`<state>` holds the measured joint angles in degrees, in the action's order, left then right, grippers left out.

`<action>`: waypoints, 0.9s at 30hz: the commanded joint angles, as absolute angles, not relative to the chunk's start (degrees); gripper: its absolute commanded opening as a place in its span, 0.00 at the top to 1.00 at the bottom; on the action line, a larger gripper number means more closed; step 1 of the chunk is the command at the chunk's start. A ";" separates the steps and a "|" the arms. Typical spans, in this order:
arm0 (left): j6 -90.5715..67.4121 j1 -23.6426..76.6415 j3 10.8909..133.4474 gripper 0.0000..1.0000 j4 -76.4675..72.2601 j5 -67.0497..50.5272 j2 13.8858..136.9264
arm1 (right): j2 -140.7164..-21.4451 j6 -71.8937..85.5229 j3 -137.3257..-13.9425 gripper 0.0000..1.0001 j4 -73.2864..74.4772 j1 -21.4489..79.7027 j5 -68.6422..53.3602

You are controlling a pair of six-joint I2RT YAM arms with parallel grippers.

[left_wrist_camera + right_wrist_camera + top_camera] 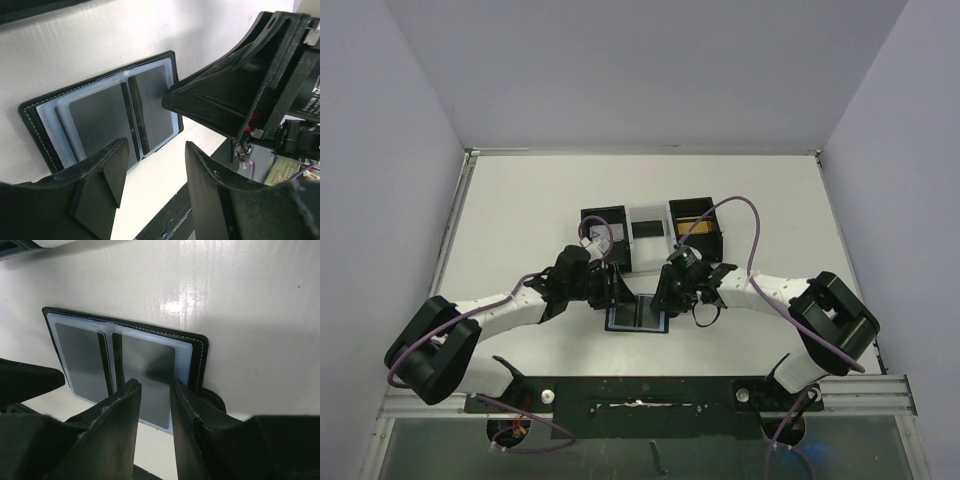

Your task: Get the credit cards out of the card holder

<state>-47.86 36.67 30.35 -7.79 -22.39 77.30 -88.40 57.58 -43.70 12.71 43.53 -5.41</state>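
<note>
The black card holder [638,316] lies spread open on the white table between my two grippers. Its clear blue-grey pockets [100,115] show dark grey panels inside; I cannot tell whether these are credit cards. My left gripper [156,145] is open at the holder's near-left edge with only bare table between its fingers. My right gripper [155,383] stands with its jaws narrowed but apart, tips just over the right-hand pocket [150,360], gripping nothing. The holder's closing tab [215,400] pokes out beside the right finger. The right gripper's finger [215,95] looms over the holder in the left wrist view.
Three open-top boxes stand in a row behind the holder: a black one [588,218], a white one [638,260] holding a small black rectangle [647,228], and a black one [712,235] with a gold-tan flat thing [691,214] inside. White walls enclose the table.
</note>
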 commanded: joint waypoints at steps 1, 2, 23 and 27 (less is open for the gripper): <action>-48.58 37.11 33.57 0.53 -13.93 -26.61 80.33 | -87.01 58.04 -41.43 0.68 13.94 43.00 -3.63; -48.85 37.19 33.61 0.53 -14.46 -27.70 81.20 | -87.21 57.89 -41.33 0.68 13.77 42.95 -3.83; -50.91 38.31 32.06 0.55 -10.11 -21.40 90.83 | -89.59 58.62 -37.60 0.76 4.48 41.29 -11.92; -52.72 38.23 30.60 0.55 -13.50 -21.85 90.53 | -89.31 58.95 -36.55 0.76 3.29 40.63 -12.46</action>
<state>-52.45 38.11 32.38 -13.76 -25.50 89.06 -88.03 59.02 -38.39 3.77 41.01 -11.33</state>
